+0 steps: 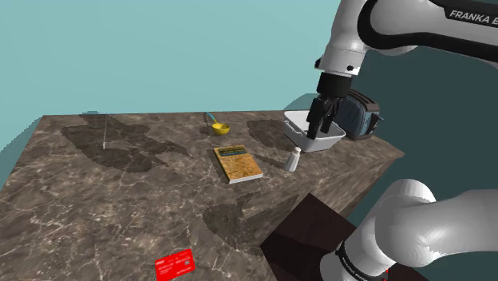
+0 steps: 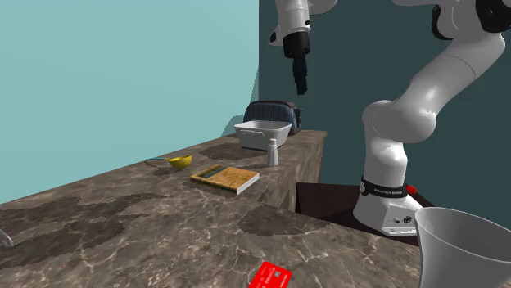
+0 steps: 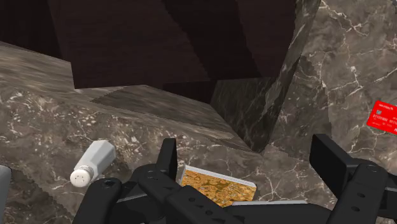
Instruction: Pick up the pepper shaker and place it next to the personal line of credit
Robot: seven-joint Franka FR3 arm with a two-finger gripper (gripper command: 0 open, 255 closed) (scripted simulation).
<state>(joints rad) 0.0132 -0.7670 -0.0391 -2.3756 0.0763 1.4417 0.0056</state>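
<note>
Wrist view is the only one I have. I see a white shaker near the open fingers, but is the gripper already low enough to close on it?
Observer: No. In the second exterior view the gripper hangs high above the pepper shaker, with clear air between them.
Operator: Does the shaker stand or lie? From here it looks tilted.
Observer: It stands upright, close beside a white bin.
Operator: Is there anything on the surface that I miss?
Observer: A small yellow bowl sits beyond the book, on the side away from the red card.
</note>
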